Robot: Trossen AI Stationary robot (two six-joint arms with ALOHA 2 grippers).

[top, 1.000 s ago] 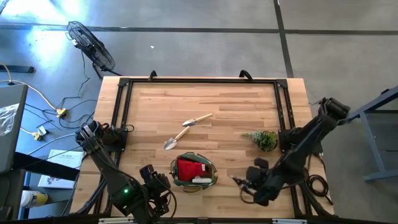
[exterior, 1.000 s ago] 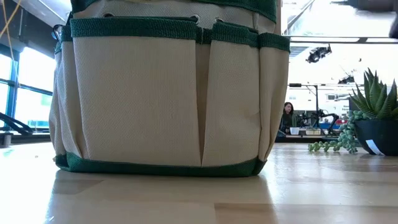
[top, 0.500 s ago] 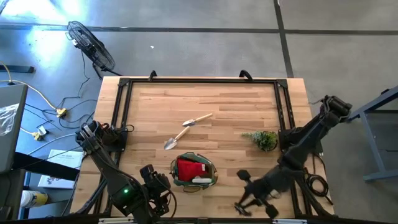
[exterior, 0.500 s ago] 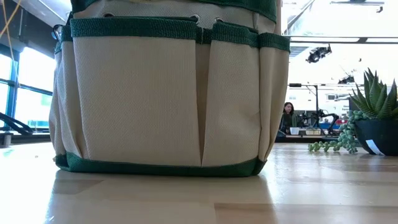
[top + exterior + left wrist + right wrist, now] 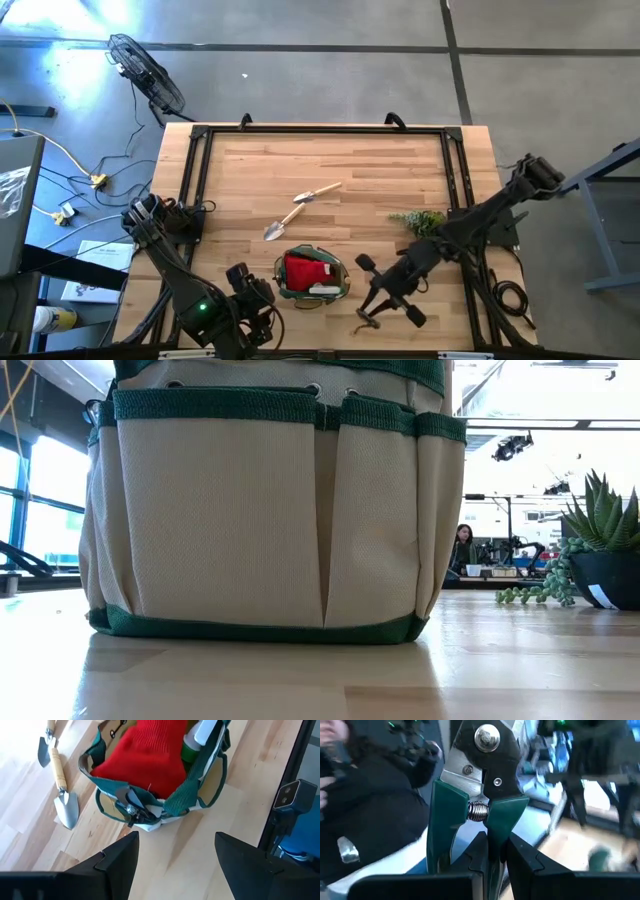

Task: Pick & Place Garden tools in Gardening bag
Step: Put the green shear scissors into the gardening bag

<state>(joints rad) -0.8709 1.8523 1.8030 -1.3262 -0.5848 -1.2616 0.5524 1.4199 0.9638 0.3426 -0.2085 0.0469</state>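
The gardening bag stands near the table's near edge and fills the low view. It holds the red bundle and the green-and-white item. Two wooden-handled trowels lie just beyond it. My right gripper is to the bag's right, shut on pruning shears with green handles and a dark metal head. My left gripper is open and empty at the bag's near left. My right gripper pinches one green handle of the shears between its two fingers. The other handle stands free beside them. The shears run on along the fingers, head away from the gripper. They show clear of the table.
A leafy potted plant stands at the table's right, also in the low view. A black frame runs round the table top. A dark metal tool sits in a bag pocket. A person in dark clothes is beyond the table.
My right gripper has carried the shears from the table's near right toward its left, nearer the bag, and its wrist has turned on the way. The bag, the trowels and my left arm have kept still.
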